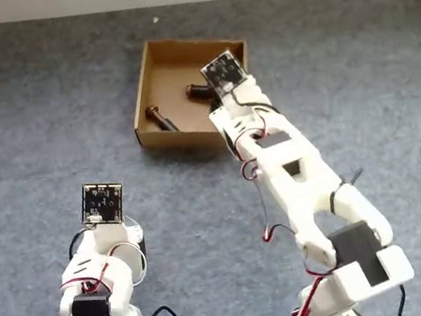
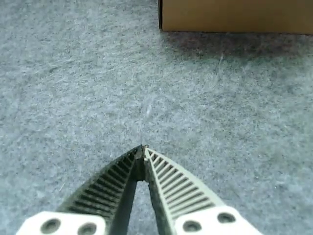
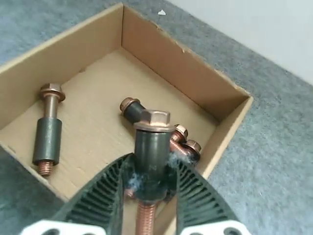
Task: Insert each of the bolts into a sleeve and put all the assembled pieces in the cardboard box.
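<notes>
Copper-coloured bolt: seated in a dark sleeve, head pointing away from the wrist, threaded end poking out on the wrist side of the fingers.
Where it is: hanging over the inside of the cardboard box, above the floor near one corner, not touching cardboard.
Right gripper: pinching the sleeve from both sides, jaws parted only by the sleeve's width. The pads touch the sleeve, not the bolt.
Already in the box: one assembled piece lying alone by a wall. A second piece and two more bolt heads lie bunched right under the held one.
Risk, bolt slipping: the grip is on the sleeve alone, so a tilt or jolt may let the bolt slide out head first and undo the assembly.
Risk, bad landing: dropped from here it would probably strike the bunched pieces and bounce or roll. The box wall is close, so a release nearer to it could send the piece over the rim.
Left gripper: fingers pressed together, holding nothing, low over the grey carpet with the box's outer wall ahead of it.
</notes>
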{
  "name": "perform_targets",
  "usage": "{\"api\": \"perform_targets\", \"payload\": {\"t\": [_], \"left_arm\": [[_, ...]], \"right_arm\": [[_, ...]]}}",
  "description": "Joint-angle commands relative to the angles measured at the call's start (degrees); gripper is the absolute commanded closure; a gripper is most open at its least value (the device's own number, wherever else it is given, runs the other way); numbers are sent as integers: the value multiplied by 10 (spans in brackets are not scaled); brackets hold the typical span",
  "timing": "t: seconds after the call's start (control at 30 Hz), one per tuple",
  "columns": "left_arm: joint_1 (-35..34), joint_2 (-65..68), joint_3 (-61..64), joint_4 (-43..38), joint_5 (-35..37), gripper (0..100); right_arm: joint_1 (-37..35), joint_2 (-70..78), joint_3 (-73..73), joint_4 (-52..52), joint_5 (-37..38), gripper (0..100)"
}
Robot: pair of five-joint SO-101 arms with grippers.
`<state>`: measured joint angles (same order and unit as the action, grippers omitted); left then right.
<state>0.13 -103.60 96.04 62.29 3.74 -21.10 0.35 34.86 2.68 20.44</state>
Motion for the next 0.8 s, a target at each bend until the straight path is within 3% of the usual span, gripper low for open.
{"api": "perform_targets", "payload": {"t": [0.0,0.1,0.4,0.77], "left_arm": [[-8,-1,11,-3,-4,979],[-8,-1,11,-3,-4,979],[-8,-1,11,-3,-4,979],[-8,-1,11,-1,-4,979]], "right_arm": [[-4,-2,-47,-15,1,917],[-5,-5,-48,17,-18,842],[-28,-152,-93,216,-65,839],[-33,-413,147,263,-68,839]]}}
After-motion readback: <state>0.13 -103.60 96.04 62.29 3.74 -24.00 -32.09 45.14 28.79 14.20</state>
